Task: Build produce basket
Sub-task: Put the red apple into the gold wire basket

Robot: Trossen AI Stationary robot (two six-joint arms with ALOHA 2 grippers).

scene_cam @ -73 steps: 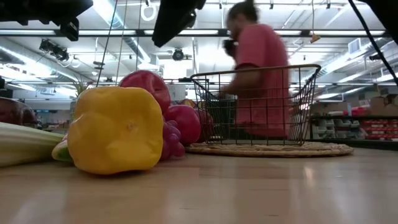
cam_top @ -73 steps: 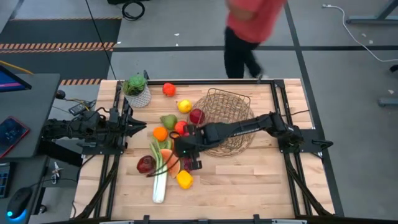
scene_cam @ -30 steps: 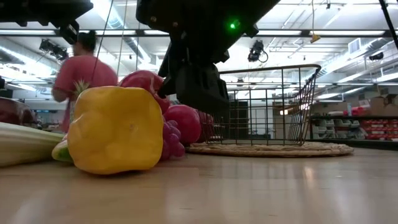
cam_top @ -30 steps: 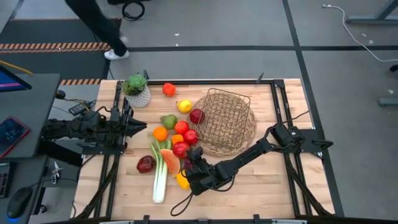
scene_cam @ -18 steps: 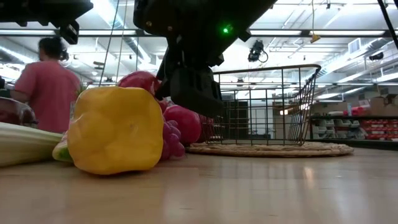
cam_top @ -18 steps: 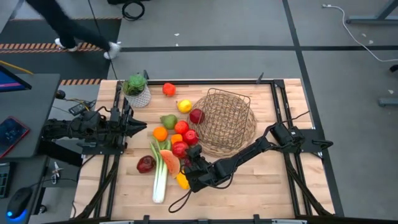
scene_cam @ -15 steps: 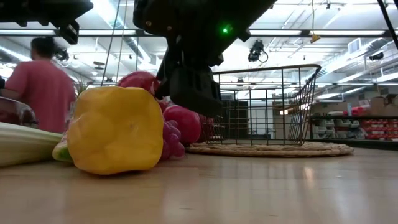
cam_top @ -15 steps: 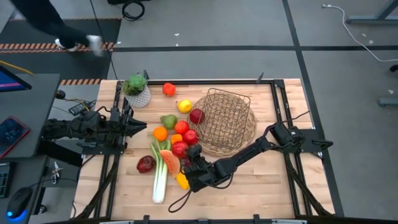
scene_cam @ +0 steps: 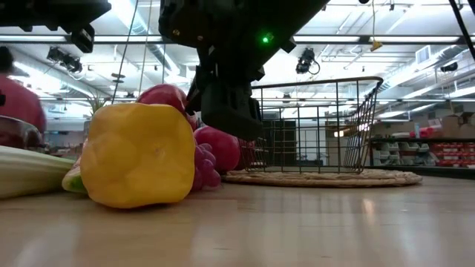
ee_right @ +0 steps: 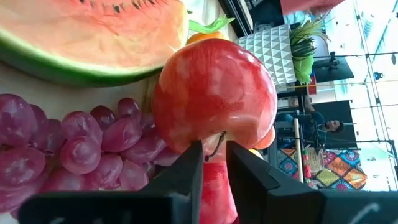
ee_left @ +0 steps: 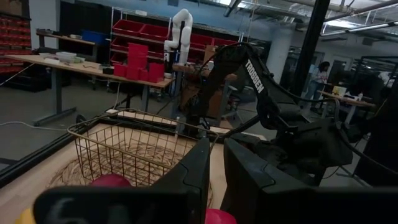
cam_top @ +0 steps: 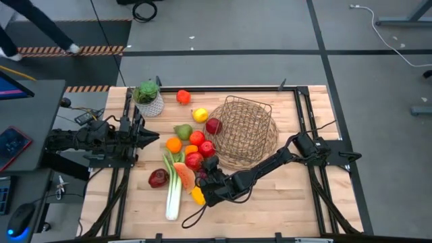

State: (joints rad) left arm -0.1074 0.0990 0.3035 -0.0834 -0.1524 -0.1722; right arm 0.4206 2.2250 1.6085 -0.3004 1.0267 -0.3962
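The wooden table (cam_top: 283, 202) carries the brown wire basket (cam_top: 246, 131), which stands a little toward three o'clock of the table's middle, its round woven rim flat on the wood; its wire body looks empty in the low view.

The right arm stretches from the table's three o'clock edge toward seven o'clock, passing the basket's six o'clock side. The right gripper (cam_top: 204, 183) sits low over the produce, and its wrist view shows the fingers nearly together, around but not gripping the thin stem of a red apple (ee_right: 214, 93).

The left arm waits at the nine o'clock edge; the left gripper (cam_top: 150, 137) has its fingers close together, holding nothing.

The produce lies at nine o'clock of the basket. The leek (cam_top: 173, 197) points toward six o'clock, the watermelon slice (cam_top: 183, 175) beside it. Purple grapes (ee_right: 74, 149) touch the apple. A yellow pepper (scene_cam: 137, 154) lies at the gripper's seven o'clock.
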